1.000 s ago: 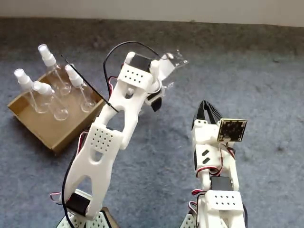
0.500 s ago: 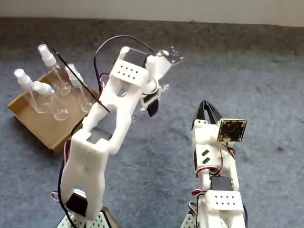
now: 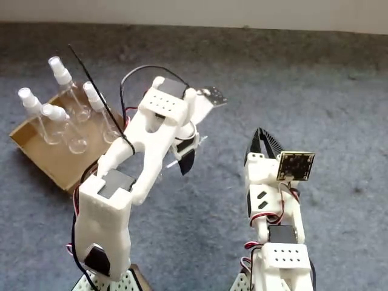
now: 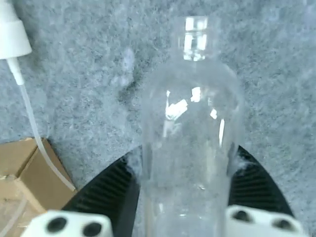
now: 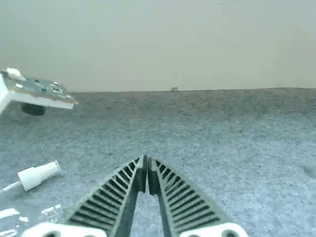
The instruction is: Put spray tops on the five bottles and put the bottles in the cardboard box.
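We had our left gripper [image 4: 186,183] clamped around an uncapped bottle [image 4: 190,123] just beside the cardboard box [image 3: 56,165], which held four capped bottles [image 3: 68,115]; our right gripper [image 5: 147,174] sat closed, empty, farther from the box

Grey carpet [image 3: 339,121], pale wall [image 5: 148,39]
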`<action>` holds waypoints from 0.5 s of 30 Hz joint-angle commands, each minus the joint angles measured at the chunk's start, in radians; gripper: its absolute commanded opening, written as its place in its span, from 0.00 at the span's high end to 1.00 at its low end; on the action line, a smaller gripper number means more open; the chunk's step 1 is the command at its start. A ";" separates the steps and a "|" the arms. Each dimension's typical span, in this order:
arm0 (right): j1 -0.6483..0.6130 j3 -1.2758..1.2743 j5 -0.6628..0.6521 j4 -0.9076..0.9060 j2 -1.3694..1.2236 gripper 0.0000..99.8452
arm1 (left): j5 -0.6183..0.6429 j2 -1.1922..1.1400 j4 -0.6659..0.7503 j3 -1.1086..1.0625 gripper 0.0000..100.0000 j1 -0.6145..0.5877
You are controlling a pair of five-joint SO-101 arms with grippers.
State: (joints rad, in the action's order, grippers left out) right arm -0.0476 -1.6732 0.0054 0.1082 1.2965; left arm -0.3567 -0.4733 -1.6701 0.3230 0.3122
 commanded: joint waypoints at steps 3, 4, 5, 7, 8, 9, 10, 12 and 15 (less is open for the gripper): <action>-0.012 -0.162 -0.012 -0.002 0.008 1.00 | 0.008 0.065 0.209 -0.162 0.85 0.008; -0.012 -0.162 -0.012 -0.002 0.008 1.00 | 0.006 0.068 0.226 -0.177 0.85 0.008; -0.012 -0.162 -0.012 -0.002 0.008 1.00 | 0.003 0.068 0.235 -0.186 0.85 0.007; -0.012 -0.162 -0.012 -0.002 0.008 1.00 | 0.003 0.062 0.236 -0.189 0.85 0.007; -0.012 -0.162 -0.012 -0.002 0.008 1.00 | 0.005 0.062 0.236 -0.196 0.85 0.004; -0.012 -0.162 -0.012 -0.002 0.008 1.00 | 0.005 0.065 0.241 -0.200 0.85 0.001; -0.012 -0.162 -0.012 -0.002 0.008 1.00 | 0.005 0.067 0.244 -0.199 0.85 -0.001; -0.012 -0.162 -0.012 -0.002 0.008 1.00 | 0.003 0.068 0.244 -0.196 0.84 -0.002; -0.012 -0.162 -0.012 -0.002 0.008 1.00 | 0.003 0.070 0.238 -0.196 0.79 -0.004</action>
State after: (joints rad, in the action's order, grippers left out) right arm -0.0476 -1.6732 0.0054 0.1082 1.2965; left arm -0.3567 -0.4687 -1.4354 0.1189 0.3122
